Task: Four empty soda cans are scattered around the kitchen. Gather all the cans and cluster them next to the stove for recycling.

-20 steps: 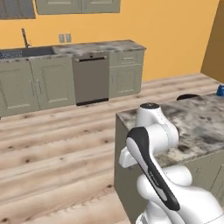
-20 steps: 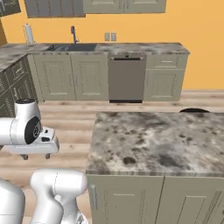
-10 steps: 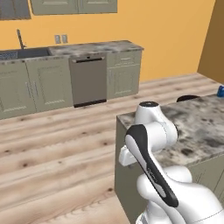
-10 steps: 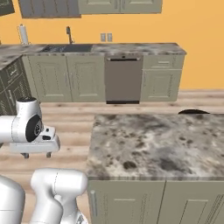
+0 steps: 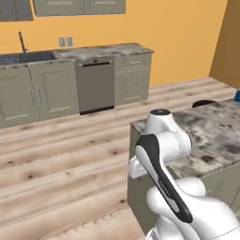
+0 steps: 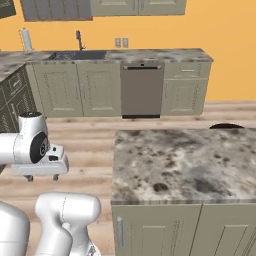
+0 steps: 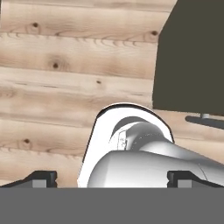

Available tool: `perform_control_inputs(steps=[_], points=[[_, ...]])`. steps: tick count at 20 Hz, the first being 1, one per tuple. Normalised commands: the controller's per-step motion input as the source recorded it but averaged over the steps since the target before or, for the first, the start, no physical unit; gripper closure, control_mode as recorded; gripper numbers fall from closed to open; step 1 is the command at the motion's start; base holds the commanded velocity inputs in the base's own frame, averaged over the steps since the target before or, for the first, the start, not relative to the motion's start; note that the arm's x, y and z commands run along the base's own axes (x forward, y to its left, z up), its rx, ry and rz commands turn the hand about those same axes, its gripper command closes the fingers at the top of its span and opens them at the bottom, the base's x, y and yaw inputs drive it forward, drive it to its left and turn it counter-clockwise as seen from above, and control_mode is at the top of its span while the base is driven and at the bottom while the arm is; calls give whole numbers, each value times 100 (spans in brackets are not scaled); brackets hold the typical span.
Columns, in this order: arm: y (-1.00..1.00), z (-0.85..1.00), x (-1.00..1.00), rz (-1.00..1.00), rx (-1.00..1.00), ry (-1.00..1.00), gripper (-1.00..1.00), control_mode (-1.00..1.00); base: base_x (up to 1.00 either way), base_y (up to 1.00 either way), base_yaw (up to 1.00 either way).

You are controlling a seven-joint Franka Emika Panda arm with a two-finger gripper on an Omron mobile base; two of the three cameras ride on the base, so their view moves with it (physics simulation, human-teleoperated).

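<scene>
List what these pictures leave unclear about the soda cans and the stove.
- Blue thing at the right edge of the left base view: cut off by the frame, too little to call it a can.
- Dark round thing behind the island counter in the right base view: mostly hidden by the counter's far edge.
- Sink on the back counter: too small for details.
- Gripper: open, holding nothing, aimed at the floor.

Arm folded low — tool (image 7: 111, 177) pointing down, jaws spread wide.

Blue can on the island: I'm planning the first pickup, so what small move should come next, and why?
Probably drive the base left, past the island's left end: the blue can sits at the island counter's far edge, beyond the folded arm.
</scene>
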Motion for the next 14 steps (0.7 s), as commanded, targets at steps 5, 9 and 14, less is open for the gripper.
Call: perform_control_inputs(steps=[5,9,14], points=[[0,0,0,0,0,0,-100,100,8,70,0],[0,0,0,0,0,0,-100,100,46,57,-1],[0,0,0,0,0,0,-100,100,67,35,-10]])
